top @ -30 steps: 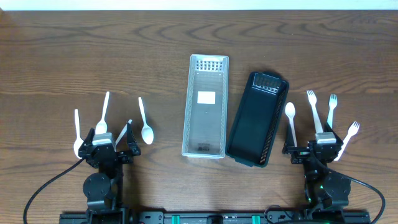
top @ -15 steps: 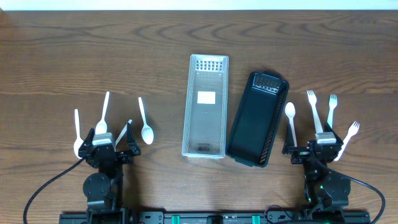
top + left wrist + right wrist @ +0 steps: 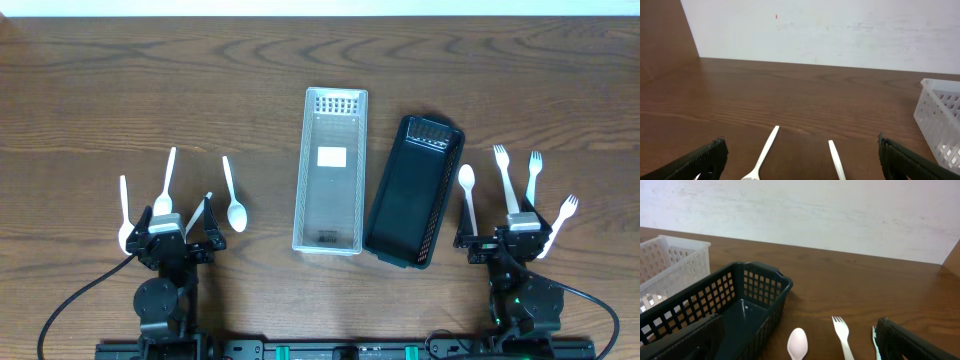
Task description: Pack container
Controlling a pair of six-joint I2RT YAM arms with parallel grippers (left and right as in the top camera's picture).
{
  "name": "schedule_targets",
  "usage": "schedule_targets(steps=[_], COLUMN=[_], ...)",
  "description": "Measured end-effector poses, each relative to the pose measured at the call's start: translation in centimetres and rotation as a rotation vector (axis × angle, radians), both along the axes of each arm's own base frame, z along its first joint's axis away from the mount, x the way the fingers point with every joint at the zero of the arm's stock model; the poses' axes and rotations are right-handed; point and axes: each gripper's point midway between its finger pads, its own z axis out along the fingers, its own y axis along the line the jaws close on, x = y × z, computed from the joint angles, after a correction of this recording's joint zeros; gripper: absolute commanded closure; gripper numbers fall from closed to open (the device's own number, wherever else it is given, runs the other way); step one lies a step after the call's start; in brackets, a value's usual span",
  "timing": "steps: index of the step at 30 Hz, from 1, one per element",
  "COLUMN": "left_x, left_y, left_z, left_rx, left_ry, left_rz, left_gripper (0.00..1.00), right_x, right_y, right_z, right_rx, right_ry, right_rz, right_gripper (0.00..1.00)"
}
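A clear white basket (image 3: 331,170) and a black basket (image 3: 414,190) lie side by side at the table's middle, both empty. White spoons lie at the left: one (image 3: 233,194) right of my left gripper (image 3: 173,236), others (image 3: 166,180) by it; two handles show in the left wrist view (image 3: 765,150). At the right lie a white spoon (image 3: 467,195) and two white forks (image 3: 505,176) and a pale green one; the spoon (image 3: 797,343) and a fork (image 3: 842,332) show in the right wrist view. My right gripper (image 3: 505,240) rests over the fork handles. Both grippers are open and empty.
The black basket's mesh wall (image 3: 715,300) stands close to the right gripper's left finger. The white basket's corner (image 3: 940,122) shows at the right of the left wrist view. A pale wall runs behind the table's far edge.
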Motion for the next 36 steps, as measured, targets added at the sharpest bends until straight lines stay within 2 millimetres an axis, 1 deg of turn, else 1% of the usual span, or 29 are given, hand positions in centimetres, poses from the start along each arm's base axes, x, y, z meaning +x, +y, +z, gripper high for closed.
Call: schedule_targets(steps=[19,26,29,32,34,35,36], left_x=[0.0,0.0,0.0,-0.4,-0.9,-1.1,-1.4], left_y=[0.0,0.0,0.0,-0.2,-0.3,-0.3,-0.3], left_z=[0.0,0.1,0.2,-0.1,0.1,0.2,1.0], left_rx=[0.000,-0.001,-0.039,-0.081,-0.101,-0.107,-0.112], left_ry=[0.000,-0.002,-0.014,0.038,0.095,0.126,0.151], left_rz=[0.000,0.001,0.003,0.000,0.003,0.003,0.005], left_gripper=[0.02,0.02,0.02,0.02,0.02,0.02,0.02], right_x=[0.0,0.0,0.0,-0.2,-0.2,-0.2,-0.2], right_y=[0.1,0.2,0.6,0.8,0.7,0.6,0.5], right_z=[0.0,0.0,-0.1,-0.1,1.0,2.0,3.0], right_rx=[0.006,0.106,0.147,0.153,0.151,0.149,0.147], right_ry=[0.000,0.004,0.013,0.065,0.104,0.128,0.144], right_rz=[0.003,0.005,0.026,0.028,0.022,0.016,0.009], right_gripper=[0.01,0.01,0.01,0.01,0.01,0.01,0.01])
